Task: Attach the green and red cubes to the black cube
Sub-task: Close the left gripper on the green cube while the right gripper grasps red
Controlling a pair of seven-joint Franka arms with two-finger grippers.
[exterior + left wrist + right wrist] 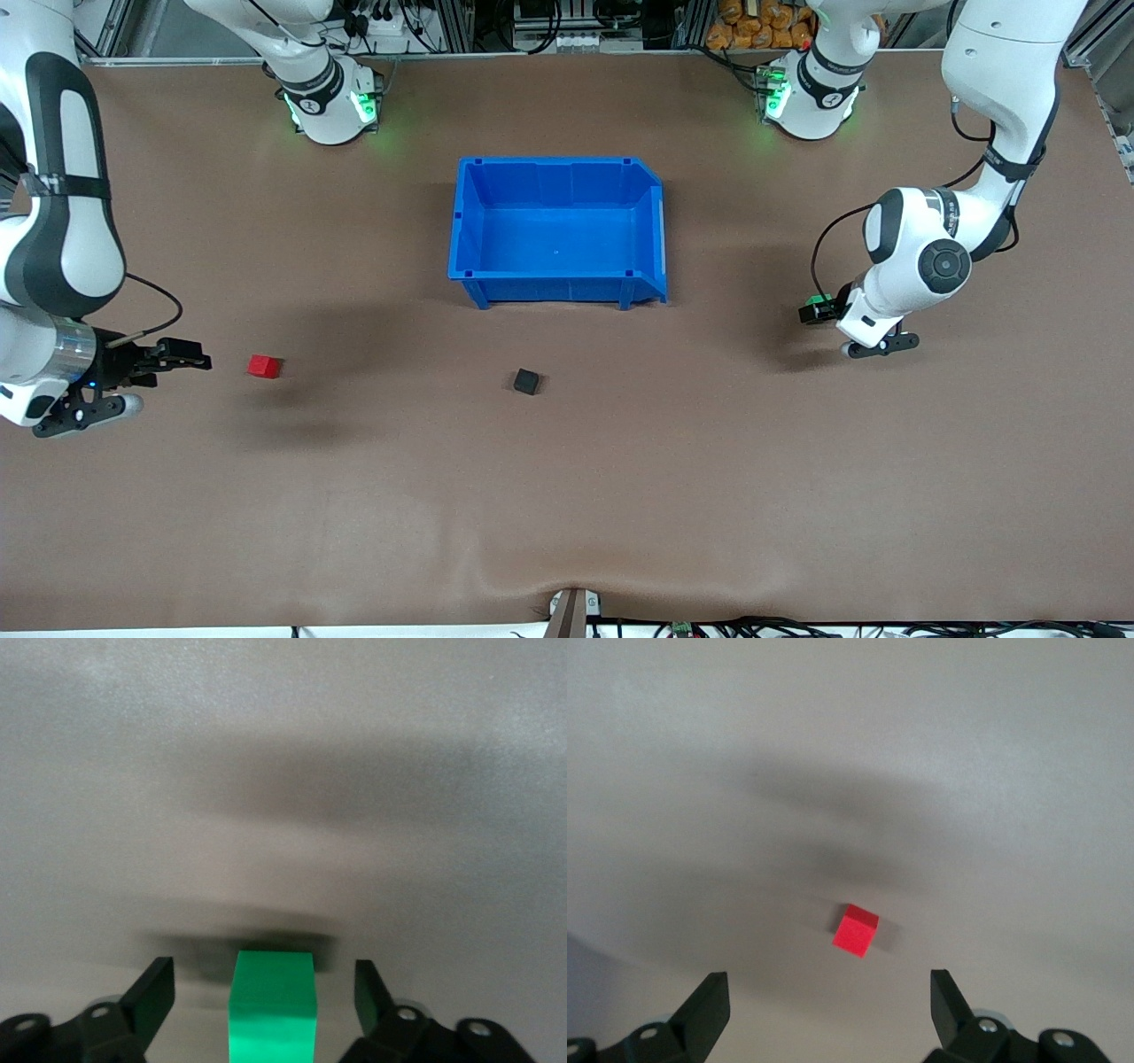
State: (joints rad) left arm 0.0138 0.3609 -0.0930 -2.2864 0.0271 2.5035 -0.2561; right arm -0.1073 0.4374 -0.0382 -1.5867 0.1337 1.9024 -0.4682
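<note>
Green cube point(272, 1003): between left gripper point(819, 310) fingers, spread wide, ungripped. Red cube point(264, 366): on table, right gripper point(182, 354) beside, wide. Black cube point(526, 382): nearer camera than bin point(558, 288). Risk: off-centre closing nudges cubes.

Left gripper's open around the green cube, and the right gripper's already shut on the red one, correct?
Not quite. The right gripper is open, and the red cube lies on the table ahead of it, untouched, as the right wrist view shows. The left gripper is indeed open around the green cube.
</note>
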